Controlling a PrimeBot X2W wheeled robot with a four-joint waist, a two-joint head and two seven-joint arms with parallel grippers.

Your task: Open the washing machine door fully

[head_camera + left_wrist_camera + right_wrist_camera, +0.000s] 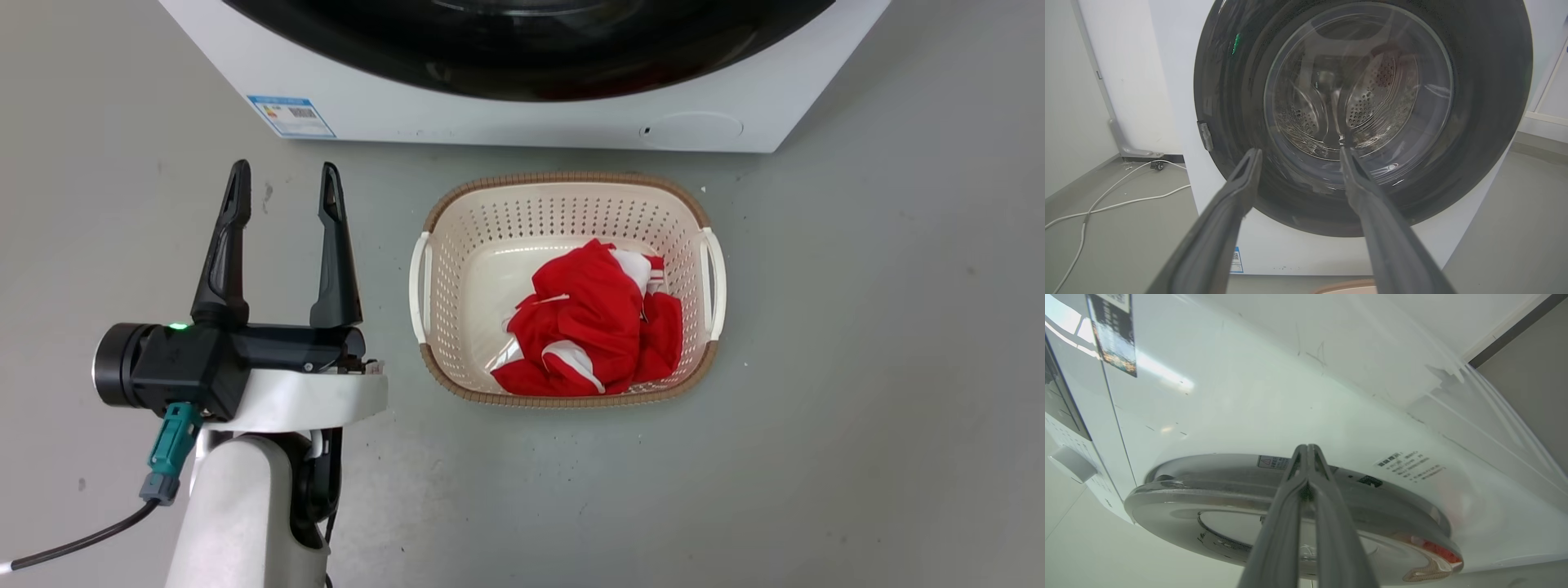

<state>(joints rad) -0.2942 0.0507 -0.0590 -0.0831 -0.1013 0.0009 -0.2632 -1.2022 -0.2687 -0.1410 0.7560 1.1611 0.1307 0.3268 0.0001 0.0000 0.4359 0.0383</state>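
- I see the washing machine (490,114) along the top of the head view, a white box standing on a grey floor (857,367).
- The washing machine door (1486,122) is round with a glossy black rim. It lies flat against the machine's front, its bulging glass centre facing out toward me.
- Through the glass, the left wrist view shows the perforated steel drum.
- From the right wrist view I look across the door edge-on, and its thick rim stands out from the white panel.
- My left gripper (284,170) sits at the lower left of the head view. Its two dark fingers are spread wide, hold nothing and point toward the machine.
- My right gripper (1306,448) has its fingers pressed together, with nothing visible between them. The tips are at the door's rim; I cannot tell whether they touch it.
- A blue label (290,116) sits low on the machine's front on my left, and a small round flap (694,129) on my right.
- A cream perforated basket (563,184) stands on the floor just in front of the machine, holding a crumpled red and white cloth (596,327).
- White cables (1126,200) trail over the floor beside the machine, near a pale wall (1069,81).
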